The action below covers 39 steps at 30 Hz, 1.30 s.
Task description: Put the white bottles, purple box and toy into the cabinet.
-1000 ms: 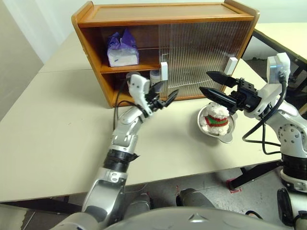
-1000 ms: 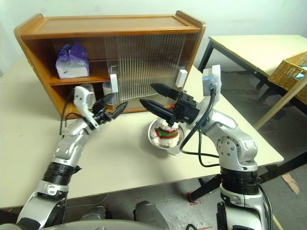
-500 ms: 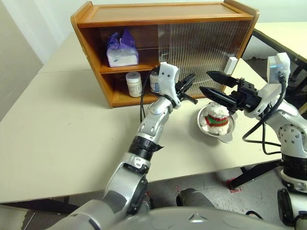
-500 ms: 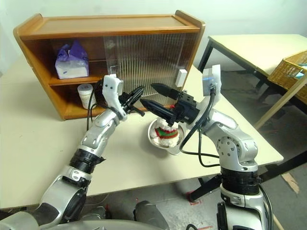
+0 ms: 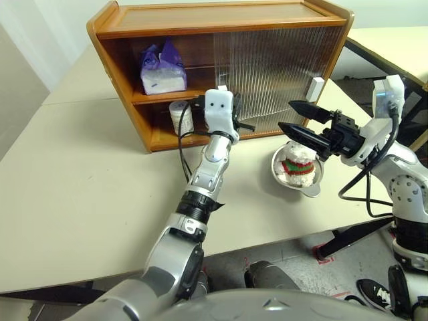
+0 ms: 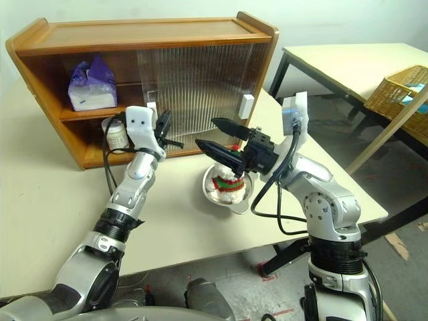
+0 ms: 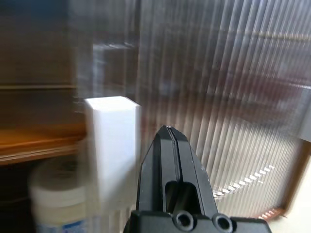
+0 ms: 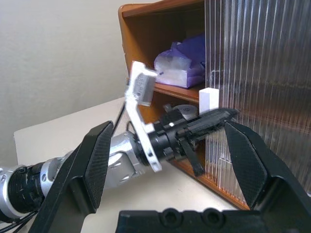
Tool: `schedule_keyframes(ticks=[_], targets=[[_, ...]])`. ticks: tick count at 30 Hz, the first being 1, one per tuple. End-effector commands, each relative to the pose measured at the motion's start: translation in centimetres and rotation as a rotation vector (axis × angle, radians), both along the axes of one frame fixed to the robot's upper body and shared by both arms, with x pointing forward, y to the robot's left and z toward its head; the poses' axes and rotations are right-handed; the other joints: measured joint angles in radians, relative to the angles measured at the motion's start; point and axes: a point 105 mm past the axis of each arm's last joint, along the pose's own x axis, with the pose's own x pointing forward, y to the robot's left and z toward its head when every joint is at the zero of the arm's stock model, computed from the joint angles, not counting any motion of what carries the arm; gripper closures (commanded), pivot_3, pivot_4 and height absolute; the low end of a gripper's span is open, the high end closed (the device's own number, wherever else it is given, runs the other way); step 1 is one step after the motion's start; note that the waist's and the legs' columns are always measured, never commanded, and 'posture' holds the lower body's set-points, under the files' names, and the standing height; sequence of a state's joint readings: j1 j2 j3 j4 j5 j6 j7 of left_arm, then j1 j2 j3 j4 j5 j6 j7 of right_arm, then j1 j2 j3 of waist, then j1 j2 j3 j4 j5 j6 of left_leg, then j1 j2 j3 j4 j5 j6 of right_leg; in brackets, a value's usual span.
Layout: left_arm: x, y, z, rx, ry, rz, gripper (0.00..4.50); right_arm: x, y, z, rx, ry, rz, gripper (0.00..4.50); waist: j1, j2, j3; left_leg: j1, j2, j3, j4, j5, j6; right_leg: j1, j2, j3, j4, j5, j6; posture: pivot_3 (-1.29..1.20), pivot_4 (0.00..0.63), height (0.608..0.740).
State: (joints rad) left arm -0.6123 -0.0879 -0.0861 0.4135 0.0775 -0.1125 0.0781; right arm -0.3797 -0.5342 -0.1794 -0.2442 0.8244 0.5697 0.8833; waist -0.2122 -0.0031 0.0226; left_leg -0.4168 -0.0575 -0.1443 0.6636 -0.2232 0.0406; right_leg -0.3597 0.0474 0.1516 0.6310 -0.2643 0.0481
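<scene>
Closed and empty, my left gripper [image 7: 167, 141] sits beside the cabinet [image 5: 221, 20] door handle [image 7: 112, 145]; my right gripper [image 5: 294, 115] gapes wide above the toy [image 5: 296, 167], in front of the cabinet.

The cabinet [image 5: 221, 67] is open only at its left end; ribbed sliding doors [image 5: 277, 63] close off the rest. In that gap the purple box [image 5: 162, 69] takes the upper shelf and a white bottle [image 5: 179, 116] the lower. My left fingers [image 5: 235, 120], pressed together, sit by the door's white handle [image 7: 112, 141]. The worktop's [image 5: 80, 180] left half and front edge lie free. My right fingers [image 5: 301, 120], spread wide, hang over the bowl [image 5: 297, 175] holding the toy [image 5: 297, 164].
</scene>
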Motion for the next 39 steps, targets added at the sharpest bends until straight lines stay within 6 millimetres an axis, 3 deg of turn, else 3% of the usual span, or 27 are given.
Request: schedule_keyframes(ticks=[1, 17, 26, 29, 31, 35, 39], targets=[[0.0, 2.1, -0.2, 0.0, 0.014, 0.1, 4.48, 0.0, 0.0, 0.1, -0.005, 0.002, 0.013, 0.0, 0.001, -0.001, 0.002, 0.0, 0.0, 0.0, 0.0, 0.0, 0.0, 0.0, 0.0, 0.0, 0.0, 0.0, 0.0, -0.25, 0.04, 0.74], [-1.4, 10.1, 0.3, -0.039, 0.028, 0.441, 4.48, 0.6, 0.6, 0.0, 0.004, 0.005, 0.048, 0.0, 0.006, -0.001, 0.008, 0.002, -0.003, 0.0, -0.001, 0.001, -0.001, 0.0, -0.008, 0.003, 0.001, 0.002, -0.003, -0.23, 0.042, 0.74], [-3.0, 14.3, 1.0, -0.055, 0.008, 0.606, 4.48, 0.8, 1.0, -0.1, 0.011, 0.004, 0.064, 0.0, 0.022, -0.001, 0.016, 0.005, -0.002, -0.002, -0.004, -0.002, -0.016, 0.0, -0.008, 0.002, 0.002, 0.005, -0.007, -0.18, 0.035, 0.74], [-3.4, 15.5, 0.9, -0.086, 0.011, 0.658, 4.48, 0.9, 1.0, -0.1, 0.012, 0.003, 0.067, 0.0, 0.037, -0.001, 0.016, 0.005, -0.002, -0.002, -0.005, -0.001, -0.015, -0.001, -0.008, 0.002, 0.002, 0.005, -0.008, -0.17, 0.027, 0.74], [-3.7, 16.1, 0.8, -0.108, 0.018, 0.685, 4.48, 0.9, 1.1, -0.2, 0.013, 0.002, 0.071, 0.0, 0.048, -0.001, 0.016, 0.005, -0.002, -0.001, -0.005, 0.005, -0.004, -0.001, -0.008, 0.002, 0.002, 0.004, -0.009, -0.17, 0.027, 0.74], [-3.5, 15.4, 0.9, -0.113, 0.015, 0.635, 4.48, 1.0, 1.3, -0.2, 0.015, 0.001, 0.077, 0.0, 0.055, -0.001, 0.016, 0.005, -0.002, -0.001, -0.005, 0.003, -0.004, -0.002, -0.008, 0.002, 0.002, 0.008, -0.018, -0.16, 0.024, 0.74], [-3.0, 12.3, 1.3, -0.177, 0.008, 0.416, 4.48, 1.0, 1.3, -0.2, 0.014, -0.001, 0.078, 0.0, 0.07, 0.0, 0.016, 0.005, -0.002, -0.001, -0.005, 0.003, -0.004, -0.002, -0.008, 0.001, 0.002, 0.009, -0.02, -0.17, 0.019, 0.74]])
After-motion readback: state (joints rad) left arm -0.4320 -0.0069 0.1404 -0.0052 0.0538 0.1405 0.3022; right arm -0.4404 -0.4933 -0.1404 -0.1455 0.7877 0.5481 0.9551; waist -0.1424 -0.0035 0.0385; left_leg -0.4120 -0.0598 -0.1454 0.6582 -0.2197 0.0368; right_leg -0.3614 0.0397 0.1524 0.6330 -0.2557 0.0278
